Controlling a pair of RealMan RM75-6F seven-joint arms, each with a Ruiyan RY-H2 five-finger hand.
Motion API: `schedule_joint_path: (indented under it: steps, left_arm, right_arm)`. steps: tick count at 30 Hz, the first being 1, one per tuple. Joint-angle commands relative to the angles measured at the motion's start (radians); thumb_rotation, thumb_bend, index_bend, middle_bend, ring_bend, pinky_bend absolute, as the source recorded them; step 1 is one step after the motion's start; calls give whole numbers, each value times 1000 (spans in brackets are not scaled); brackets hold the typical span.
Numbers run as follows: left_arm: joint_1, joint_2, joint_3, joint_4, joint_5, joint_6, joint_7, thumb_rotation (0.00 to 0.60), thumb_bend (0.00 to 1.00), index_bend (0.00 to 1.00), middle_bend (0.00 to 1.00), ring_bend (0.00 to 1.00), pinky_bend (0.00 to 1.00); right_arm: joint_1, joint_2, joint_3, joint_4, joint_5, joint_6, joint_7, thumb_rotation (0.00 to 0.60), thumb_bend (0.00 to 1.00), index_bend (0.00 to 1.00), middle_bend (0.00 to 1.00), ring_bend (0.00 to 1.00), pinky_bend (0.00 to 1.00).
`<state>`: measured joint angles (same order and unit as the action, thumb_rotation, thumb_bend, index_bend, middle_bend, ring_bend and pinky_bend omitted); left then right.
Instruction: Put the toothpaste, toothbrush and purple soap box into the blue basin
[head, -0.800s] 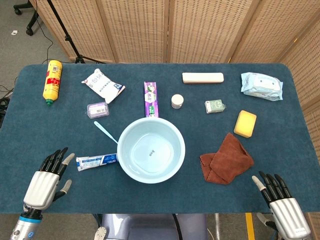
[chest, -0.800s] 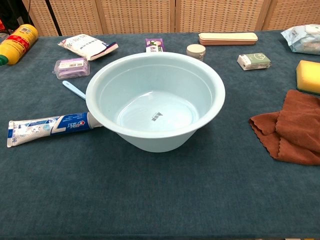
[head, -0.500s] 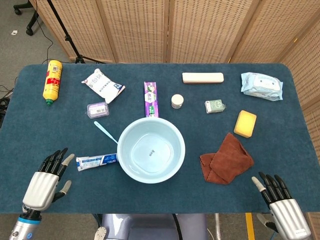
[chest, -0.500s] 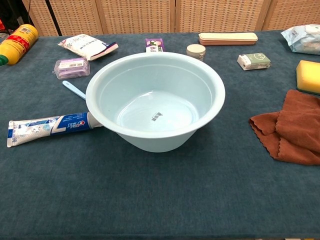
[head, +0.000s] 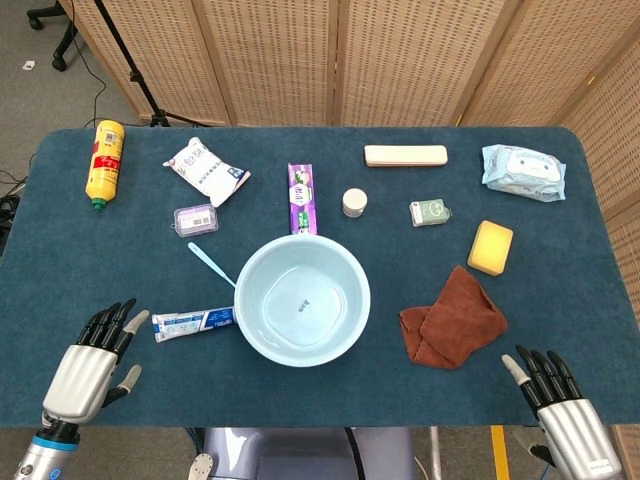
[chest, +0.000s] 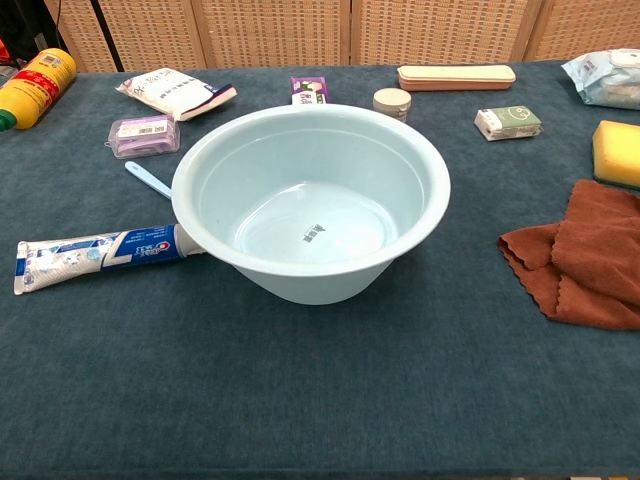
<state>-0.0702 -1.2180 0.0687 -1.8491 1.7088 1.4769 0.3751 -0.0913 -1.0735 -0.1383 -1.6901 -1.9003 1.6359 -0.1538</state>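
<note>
The light blue basin (head: 358, 300) (chest: 425, 215) stands empty in the middle of the table. A white and blue toothpaste tube (head: 192, 322) (chest: 95, 254) lies against its left side. The light blue toothbrush (head: 210, 263) (chest: 147, 179) lies just behind the tube, partly hidden by the basin. The clear purple soap box (head: 195, 218) (chest: 144, 134) sits further back on the left. My left hand (head: 88, 368) hovers open at the front left edge, just left of the tube. At the front right corner my right hand (head: 558, 410) is open, holding nothing. Neither hand shows in the chest view.
At the back lie a yellow bottle (head: 105, 160), a white packet (head: 205, 171), a purple box (head: 302, 198), a small jar (head: 354, 203), a cream case (head: 405, 155) and wipes (head: 522, 171). A green-labelled pack (head: 430, 212), yellow sponge (head: 490, 247) and brown cloth (head: 452, 318) lie right of the basin.
Both hands have drawn back slightly toward the front edge of the table. Nothing on the table has moved.
</note>
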Motion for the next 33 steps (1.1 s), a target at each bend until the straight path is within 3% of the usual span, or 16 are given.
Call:
schedule_joint_path:
  steps: [1,27,33]
  left_arm:
    - [-1,0,0,-2,-3,-5,5,600,335,0,0,0,129]
    - [-4,-6,-2,-13,-30,-28,24,600,335,0,0,0,129]
    - [-12,-8,-15,-10,-78,-56,51,600,336,0,0,0,129]
  right_arm:
    - [0,1,0,0,1,0,1,600,131,0,0,0,0]
    - [3,-1,5,1,16,-12,-5,600,131,0,0,0,0]
    - [3,-2,7,1,20,-12,-3,600,131,0,0,0,0]
